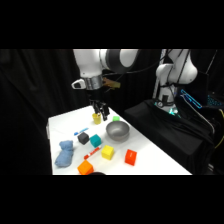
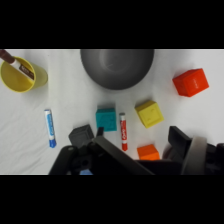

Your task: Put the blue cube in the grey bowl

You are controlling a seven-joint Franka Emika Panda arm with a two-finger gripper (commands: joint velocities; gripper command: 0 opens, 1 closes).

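Side view: we see the tool (image 1: 100, 111) hanging above the worktop (image 1: 150, 160) by the yellow cup (image 1: 96, 118); the blue cube (image 1: 95, 140) sits free, nearer the camera, left of the grey bowl (image 1: 117, 130). Wrist view: blue cube (image 2: 106, 119), matte and square-edged, lies just ahead of the tool's fingers, touching nothing; smooth round grey bowl (image 2: 117, 67) beyond it. Tool released, jaws apart, empty.

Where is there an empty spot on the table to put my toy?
Bare patches: the near right corner of the table, past the red block, and the white strip between the yellow cup and the grey bowl. Crowded: around the blue cube, with the red marker, yellow block and dark cube close by.
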